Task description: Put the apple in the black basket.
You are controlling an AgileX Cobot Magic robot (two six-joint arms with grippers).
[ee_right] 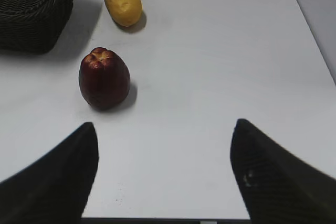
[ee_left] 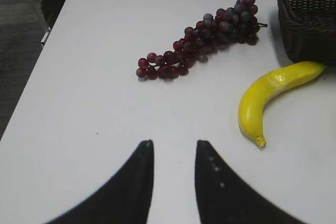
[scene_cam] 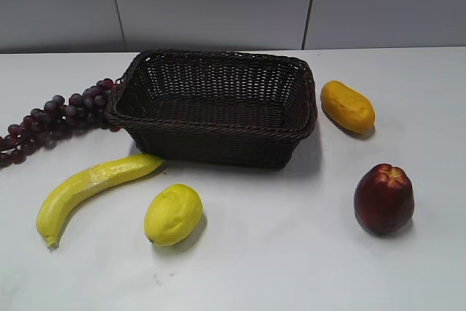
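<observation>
Nearest the lens, the right gripper [ee_right: 164,174] hangs wide open and empty with the apple [ee_right: 104,77] upright ahead and left of it — toward the desk's right edge, apart from the basket [ee_right: 32,11] — the left gripper [ee_left: 173,182], narrowly parted, lies farther off.

Legible text, labels, brands, numbers, signs: none found in any of the three views. The apple [scene_cam: 384,199], the black basket [scene_cam: 218,138] and the white table [scene_cam: 291,253] carry no sticker, tag or print that can be read.
</observation>
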